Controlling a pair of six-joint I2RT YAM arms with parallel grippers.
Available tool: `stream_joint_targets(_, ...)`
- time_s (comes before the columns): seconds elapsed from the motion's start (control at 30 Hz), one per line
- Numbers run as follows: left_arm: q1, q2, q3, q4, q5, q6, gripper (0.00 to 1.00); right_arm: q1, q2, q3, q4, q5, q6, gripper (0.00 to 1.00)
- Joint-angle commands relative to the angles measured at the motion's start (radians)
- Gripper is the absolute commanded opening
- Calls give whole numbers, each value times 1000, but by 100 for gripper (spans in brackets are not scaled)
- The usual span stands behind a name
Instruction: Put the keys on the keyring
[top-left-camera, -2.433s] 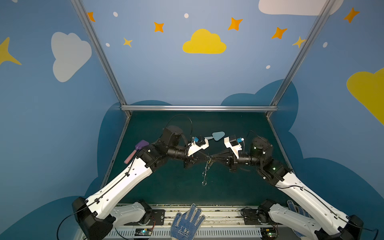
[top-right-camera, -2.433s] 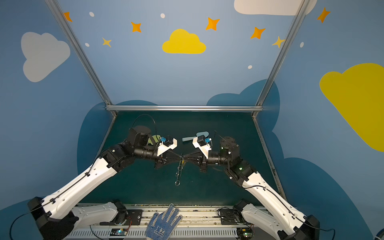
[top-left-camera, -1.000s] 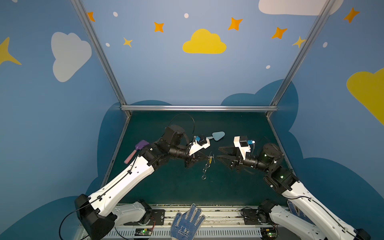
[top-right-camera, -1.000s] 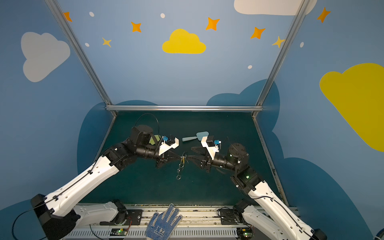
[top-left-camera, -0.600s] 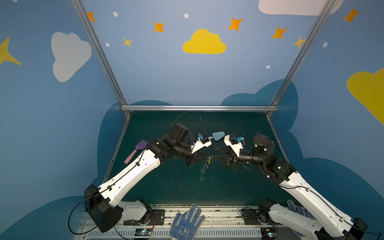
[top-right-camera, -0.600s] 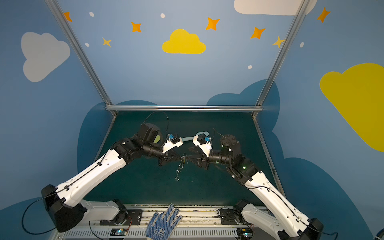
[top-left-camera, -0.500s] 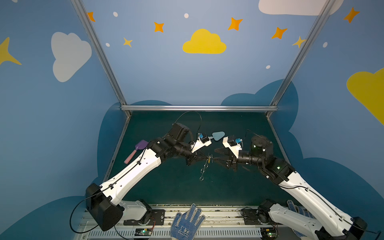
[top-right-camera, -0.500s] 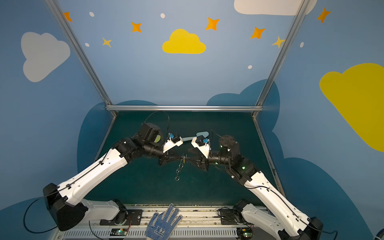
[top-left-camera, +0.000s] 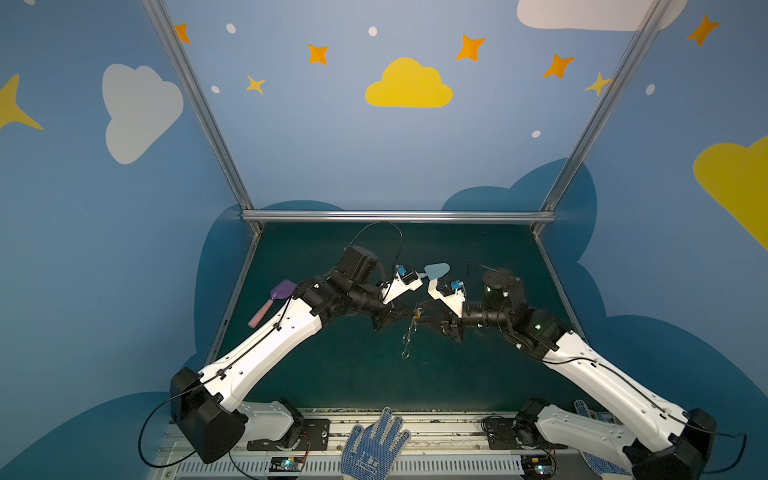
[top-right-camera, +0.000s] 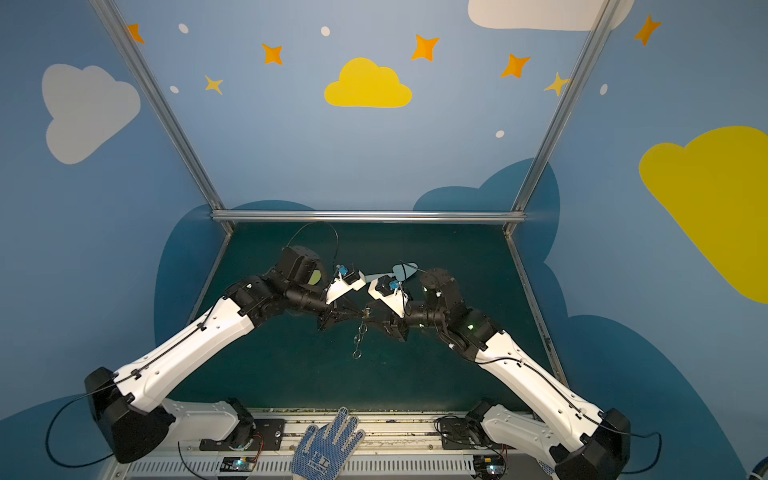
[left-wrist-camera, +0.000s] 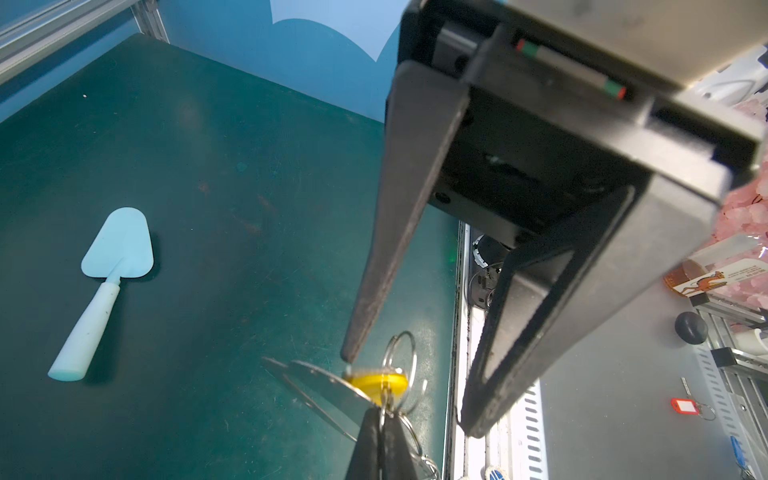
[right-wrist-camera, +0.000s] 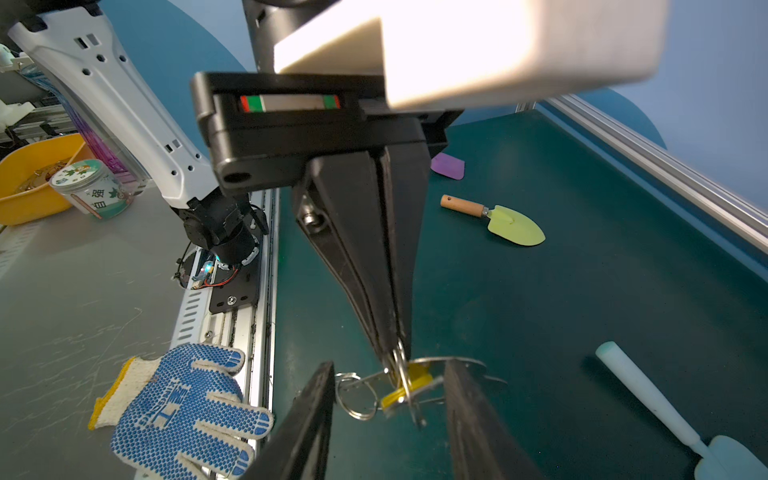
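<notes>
Both grippers meet in mid-air above the mat's middle. My left gripper (top-left-camera: 409, 314) (left-wrist-camera: 382, 436) is shut on the keyring (left-wrist-camera: 328, 386) (right-wrist-camera: 461, 365), a flat grey plate, pinching its edge and a metal ring. The keys (left-wrist-camera: 378, 382) (right-wrist-camera: 405, 392) (top-left-camera: 417, 312) (top-right-camera: 365, 313), showing mostly as the yellow tag, sit against the plate at the left fingertips. A chain of small rings (top-left-camera: 407, 338) hangs below. My right gripper (top-left-camera: 424, 314) (right-wrist-camera: 390, 399) is open, its fingers (right-wrist-camera: 309, 419) standing on either side of the tag and plate.
A light blue toy shovel (top-left-camera: 436, 270) (left-wrist-camera: 104, 282) lies on the mat behind the grippers. A yellow-green shovel (right-wrist-camera: 498, 220) and a purple one (top-left-camera: 276, 297) lie to the left. A blue dotted glove (top-left-camera: 374, 444) rests on the front rail.
My right gripper had drawn back a second ago and has come in again around the keys, its jaws a little narrower. The left arm shifted slightly towards the middle, still shut.
</notes>
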Motion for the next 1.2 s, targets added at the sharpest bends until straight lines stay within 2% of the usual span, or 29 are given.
stream_joint_targets(0.0,2,-16,-5,18,-4,-5,4,6,-2,35,-6,18,-13,44)
stream_joint_targets(0.13,2,-21,-11,30,-22,-9,4,5,-1,38,-4,26,-14,44)
stream_joint_targets(0.3,2,-24,-11,31,-29,-9,4,4,3,44,-11,34,-21,36)
stream_joint_targets(0.47,1,-19,-6,28,-23,-7,4,4,9,49,-11,28,-21,32)
stream_joint_targets(0.63,-1,-21,-3,29,-23,-6,4,6,22,62,-25,20,-32,13)
stream_joint_targets(0.67,-1,-22,-3,31,-27,-7,4,6,23,63,-26,22,-36,12)
stream_joint_targets(0.73,-1,-24,-5,34,-29,-6,4,6,25,61,-25,25,-36,2)
stream_joint_targets(0.83,2,-28,-12,46,-40,-16,4,6,16,48,6,28,-24,0)
stream_joint_targets(1.0,1,-47,-57,130,-88,-72,4,5,-14,-20,166,52,58,0)
stream_joint_targets(1.17,1,-72,-95,198,-62,-118,4,1,-41,-142,459,78,221,0)
